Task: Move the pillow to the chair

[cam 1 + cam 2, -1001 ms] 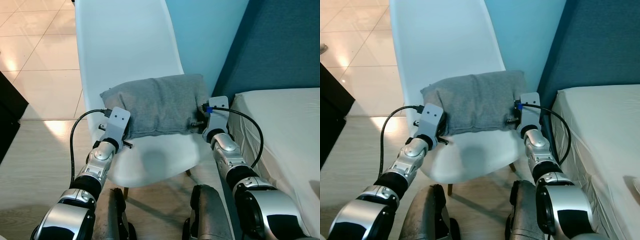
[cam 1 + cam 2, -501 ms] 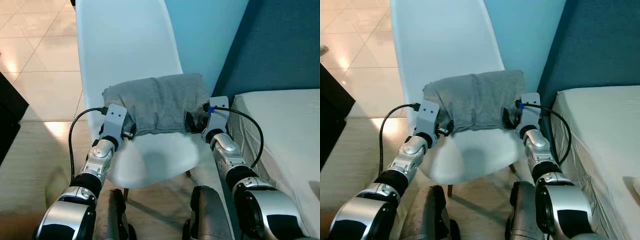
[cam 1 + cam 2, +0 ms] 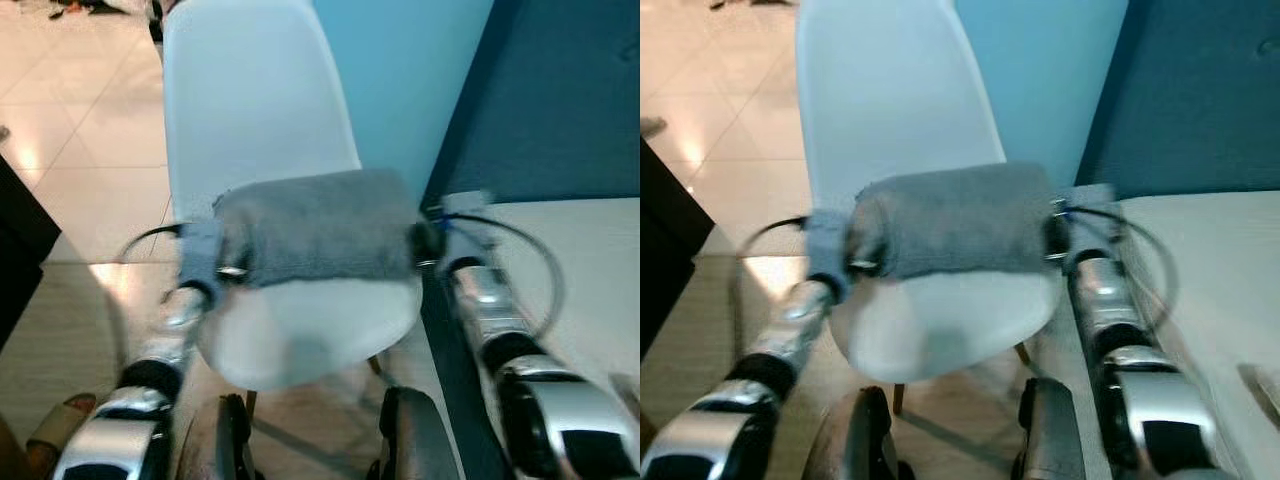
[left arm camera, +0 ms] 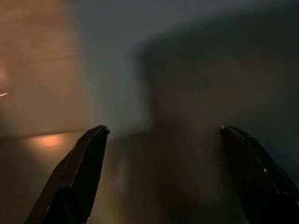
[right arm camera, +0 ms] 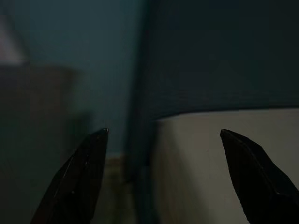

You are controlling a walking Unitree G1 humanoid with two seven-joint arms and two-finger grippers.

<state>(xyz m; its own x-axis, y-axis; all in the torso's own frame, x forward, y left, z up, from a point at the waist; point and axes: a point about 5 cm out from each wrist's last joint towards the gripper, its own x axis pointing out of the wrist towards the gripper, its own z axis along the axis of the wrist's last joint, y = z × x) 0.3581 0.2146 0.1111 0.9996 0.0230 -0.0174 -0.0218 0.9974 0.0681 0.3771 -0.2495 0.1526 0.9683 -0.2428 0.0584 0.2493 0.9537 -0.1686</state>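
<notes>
Bed [image 3: 590, 250]: pale mattress on the right, motion-blurred.
Headboard [image 3: 560, 90]: dark teal, padded, upright behind the bed.
Wall [image 3: 400, 70]: light blue, between the headboard and the tiled area.
Floor [image 3: 70, 120]: glossy cream tiles on the left, with bright reflections.
Dark furniture [image 3: 18, 250]: black edge at the far left.
Sandal [image 3: 60, 420]: brown, on the floor at the lower left.
</notes>
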